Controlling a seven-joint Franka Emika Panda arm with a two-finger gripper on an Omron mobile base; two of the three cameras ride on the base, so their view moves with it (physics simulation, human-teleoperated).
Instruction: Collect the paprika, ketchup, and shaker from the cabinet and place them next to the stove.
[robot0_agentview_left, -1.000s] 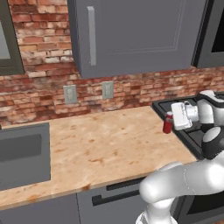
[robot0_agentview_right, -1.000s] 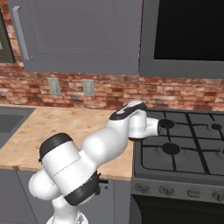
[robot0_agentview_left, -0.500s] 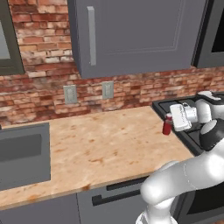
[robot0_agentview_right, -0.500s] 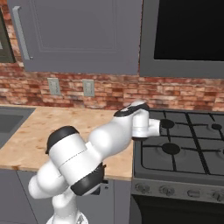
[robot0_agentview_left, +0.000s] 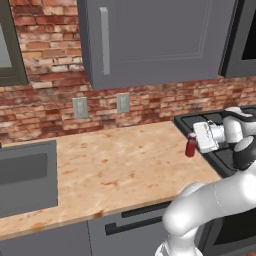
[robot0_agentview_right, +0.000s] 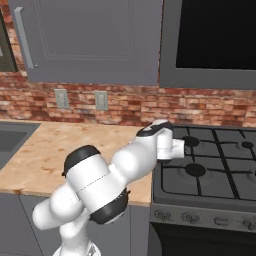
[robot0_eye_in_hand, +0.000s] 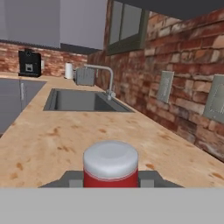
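My gripper (robot0_agentview_left: 194, 145) is shut on the ketchup (robot0_agentview_left: 190, 146), a small red bottle with a pale cap, held upright over the counter's right end, right beside the stove (robot0_agentview_left: 220, 131). In the hand view the ketchup (robot0_eye_in_hand: 110, 168) stands between the two dark fingertips (robot0_eye_in_hand: 70, 179). Whether its base touches the counter I cannot tell. The stove (robot0_agentview_right: 210, 170) is black with grates and front knobs. On the wall above, the grey cabinet (robot0_agentview_left: 155, 40) has its door closed, with a vertical bar handle (robot0_agentview_left: 104, 40). The paprika and the shaker are out of view.
The wooden counter (robot0_agentview_left: 115, 170) runs left to a sink (robot0_agentview_left: 25, 175), whose faucet (robot0_eye_in_hand: 105, 78) shows in the hand view with a toaster (robot0_eye_in_hand: 85, 76) and a coffee machine (robot0_eye_in_hand: 29, 63) beyond. Two outlets (robot0_agentview_left: 80, 107) sit on the brick wall. A dark panel (robot0_agentview_right: 215, 35) hangs over the stove.
The arm's elbow and lower links have swung round, while the hand and the ketchup have stayed almost in place beside the stove.
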